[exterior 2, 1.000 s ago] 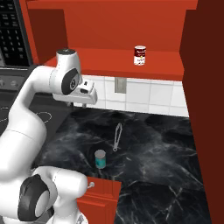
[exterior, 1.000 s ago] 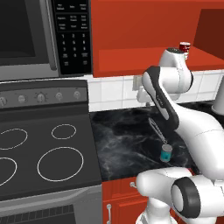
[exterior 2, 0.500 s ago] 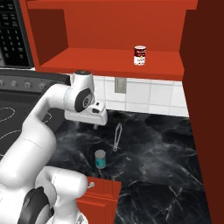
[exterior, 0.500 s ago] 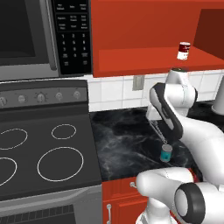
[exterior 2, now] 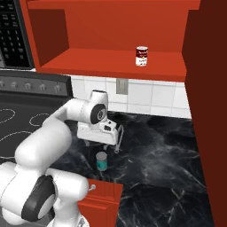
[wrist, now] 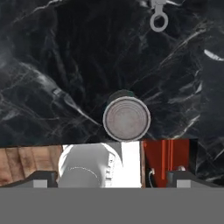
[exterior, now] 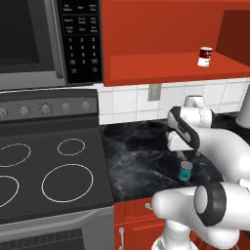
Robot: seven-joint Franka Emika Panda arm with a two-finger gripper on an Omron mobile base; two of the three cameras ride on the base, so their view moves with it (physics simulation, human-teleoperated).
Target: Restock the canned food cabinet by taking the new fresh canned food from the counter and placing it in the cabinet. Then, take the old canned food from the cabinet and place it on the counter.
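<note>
The teal can (wrist: 126,119) stands upright on the black bench (exterior 2: 168,155), its axis vertical, below the gripper (exterior: 188,154), which hangs above it with its jaws spread wide; it looks off-centre, toward the right finger and ahead of both, so the reach is down, sideways and forward

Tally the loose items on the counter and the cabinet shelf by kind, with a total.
Small teal-blue cylindrical can with silver metal top, on the counter: 1
Small dark red and white cylindrical can, on the cabinet shelf: 1
Thin metal utensil with a ring end, on the counter: 1
Total: 3
</note>
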